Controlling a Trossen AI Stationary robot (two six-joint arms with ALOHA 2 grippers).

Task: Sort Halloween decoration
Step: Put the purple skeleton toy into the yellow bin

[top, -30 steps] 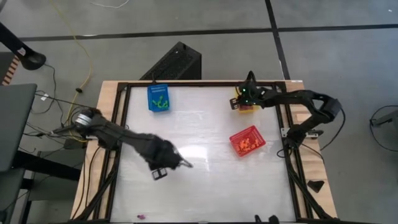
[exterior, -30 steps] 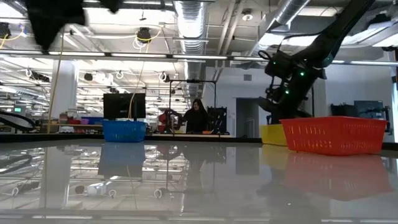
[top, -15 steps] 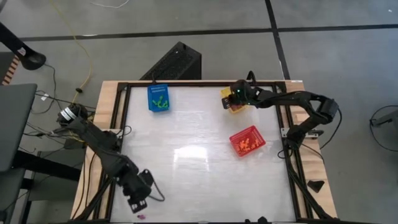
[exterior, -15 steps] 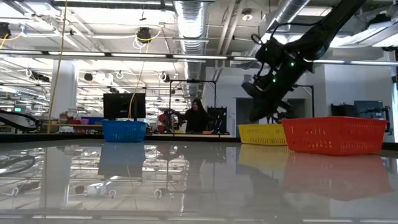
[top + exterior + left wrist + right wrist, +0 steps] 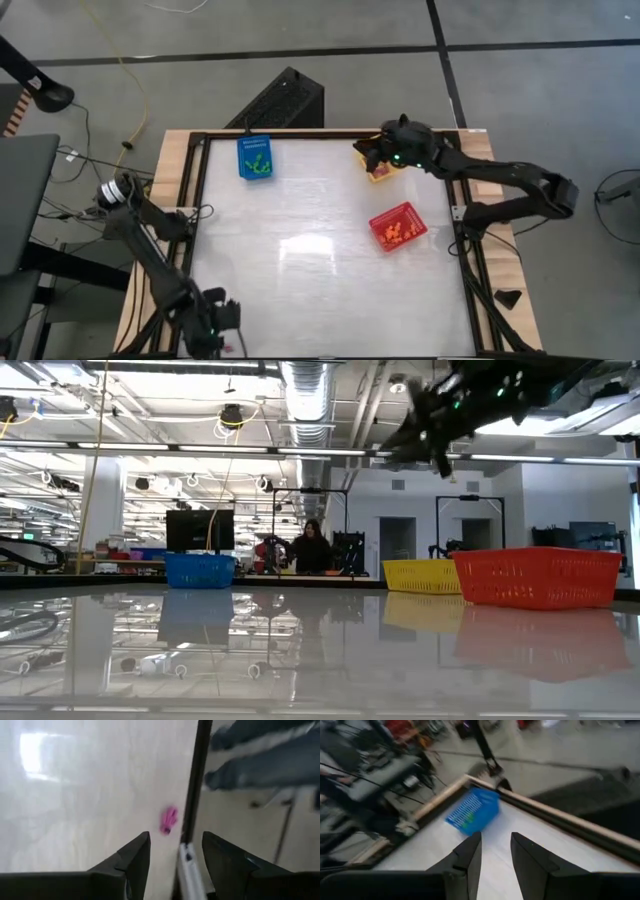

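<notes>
A: Where's the purple decoration piece (image 5: 168, 820)?
B: Flat on table (image 5: 320, 290), right by its near edge, nr the left corner, just ahead of left gripper (image 5: 172, 857). Not touching.
A: Fingers?
B: Spread, nothing between them. Right gripper (image 5: 494, 851) up over yellow basket (image 5: 380, 170) at far edge, parted too, empty.

The left tool (image 5: 172, 857) is low at the near left corner with its two fingers (image 5: 131, 860) apart and nothing between them, while the right tool (image 5: 495, 852) is up high at the far side, its fingers apart and empty too.
</notes>
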